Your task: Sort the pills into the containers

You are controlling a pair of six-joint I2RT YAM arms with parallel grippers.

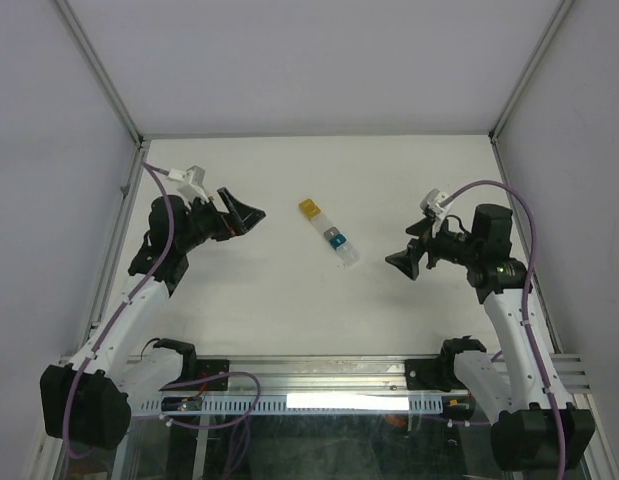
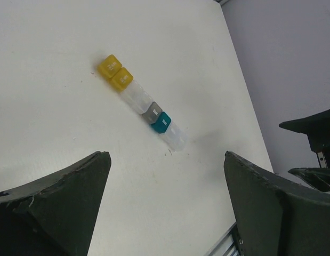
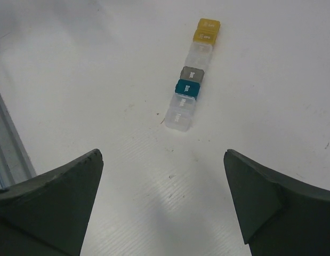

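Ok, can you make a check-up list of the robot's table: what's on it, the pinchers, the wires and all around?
Surface: white table, a few tiny specks near the strip.
Job's things: containers, one strip lying diagonally mid-table; two yellow compartments at the far end, then clear, grey, teal, clear. No loose pills seen.
Clutter: nothing seen.
End effectors: left end effector open and empty; right end effector open and empty; one on each side of the strip, touching nothing.
Cables: purple cable looping along each arm, away from the strip.
Surroundings: pale walls with metal posts; metal rail along the near edge.
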